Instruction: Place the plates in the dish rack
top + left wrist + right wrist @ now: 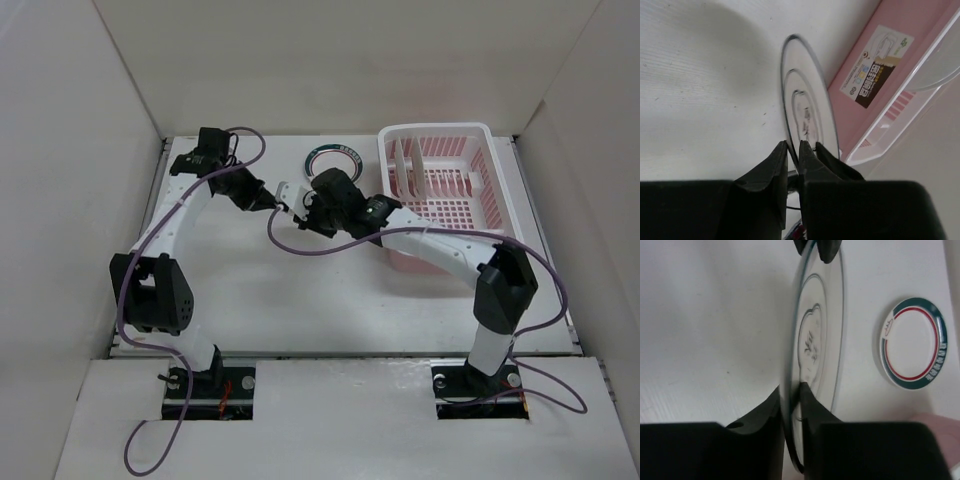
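Note:
A white plate with thin dark rings (807, 107) hangs on edge above the table, held from both sides. My left gripper (793, 150) is shut on its rim. My right gripper (790, 392) is shut on the opposite rim of the same plate (817, 340). From above, the two grippers meet at the plate (289, 193), left of the dish rack (480, 200). The green-banded plate (335, 160) lies flat behind them; it also shows in the right wrist view (912, 342). White plates (403, 165) stand upright in the rack's left slots.
The pink rack's side wall with a label (875, 65) is close on the right of the held plate. White walls surround the table. A purple cable (300, 245) loops under the right arm.

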`<state>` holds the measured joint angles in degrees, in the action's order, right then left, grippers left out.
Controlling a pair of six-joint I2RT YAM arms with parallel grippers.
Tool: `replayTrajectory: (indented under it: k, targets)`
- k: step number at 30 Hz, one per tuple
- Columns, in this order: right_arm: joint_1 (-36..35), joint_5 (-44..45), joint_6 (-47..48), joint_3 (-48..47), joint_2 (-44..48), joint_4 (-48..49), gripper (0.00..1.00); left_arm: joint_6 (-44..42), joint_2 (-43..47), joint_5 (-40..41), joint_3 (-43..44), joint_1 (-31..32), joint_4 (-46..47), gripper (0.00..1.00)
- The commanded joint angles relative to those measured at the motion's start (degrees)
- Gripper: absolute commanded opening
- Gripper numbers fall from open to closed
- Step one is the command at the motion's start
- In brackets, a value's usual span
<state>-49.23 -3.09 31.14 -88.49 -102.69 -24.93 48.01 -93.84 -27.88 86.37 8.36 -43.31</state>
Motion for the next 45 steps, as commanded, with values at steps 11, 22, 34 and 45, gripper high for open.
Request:
replayTrajectory:
  k: [11,22,34,45]
  targets:
    - [-1.7,8.4,-6.3,-0.9,4.9,9.2,0.00,5.3,10.3,-15.8,-9.3,-6.5,28.3,0.47]
    - [19.4,3.8,-28.2,-4.8,18.0,7.6,0.00,-14.7,16.3,20.5,-8.3,-5.3,22.8,1.00]
    - [46.7,-10.3,-31.7,-0.1,19.0,10.6,0.00,-15.9,20.6,23.4,-15.4,-4.0,26.5,1.00]
    - [50.5,-12.6,-31.1,0.5,8.9,12.4,0.00,-18.0,20.6,21.3,-16.0,-4.0,26.5,1.00]
